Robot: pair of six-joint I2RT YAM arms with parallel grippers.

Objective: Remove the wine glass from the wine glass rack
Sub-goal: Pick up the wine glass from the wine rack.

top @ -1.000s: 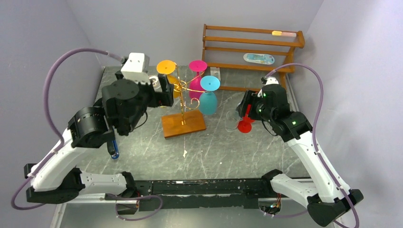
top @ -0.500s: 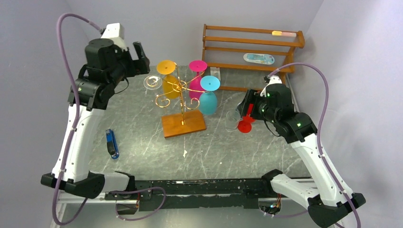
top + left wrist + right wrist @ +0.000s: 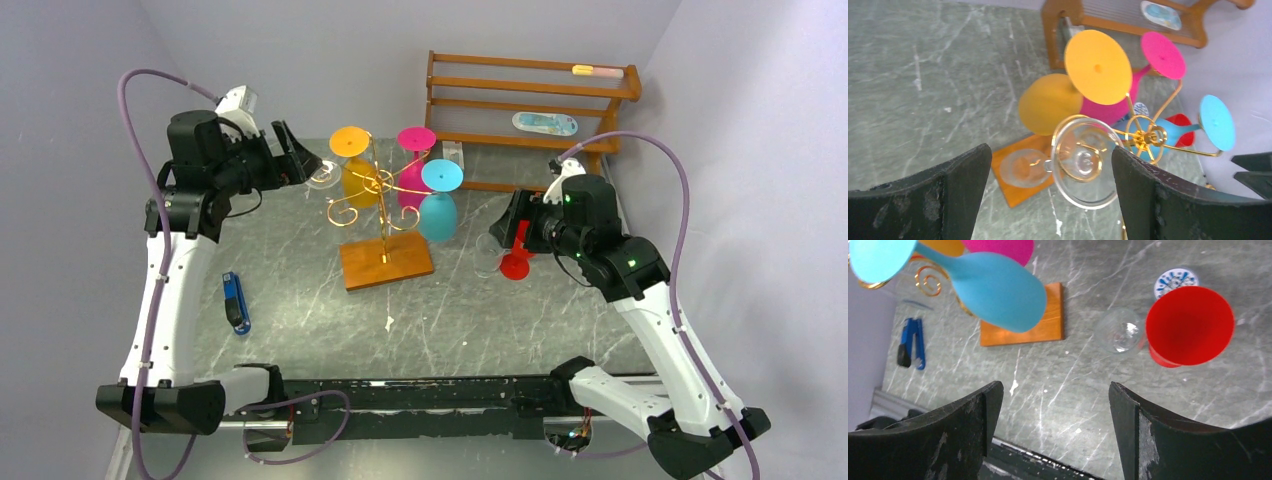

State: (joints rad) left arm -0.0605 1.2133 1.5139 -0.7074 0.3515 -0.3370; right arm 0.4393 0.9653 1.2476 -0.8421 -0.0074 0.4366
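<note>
your left fingers are spread as wide as they go and pinch nothing. from the left wrist, the round foot of the clear wine glass shows in the gap between them, a little toward the right-hand finger. i cannot tell whether either finger touches it.

the glass hangs upside down from a curled wire arm on the left side of the wine glass rack, foot up and bowl down. its long axis runs close to vertical, away from the wrist camera toward the tabletop. in my judgement the coming move turns on this: the stem lies just beyond the fingertips, and the curl cradles the foot, so the glass probably has to slide out along the wire, not lift straight up.

your left arm is much the nearer. your right fingers are also apart and empty, above a red glass and a small clear glass standing upright just beside each other.

the orange glass hangs just beside your target and could be knocked. a pink glass and a blue glass hang further right.

the tabletop is grey and marbled, with a small blue object near its left edge. a wooden slatted shelf stands at the back, and lilac walls close in around it.
</note>
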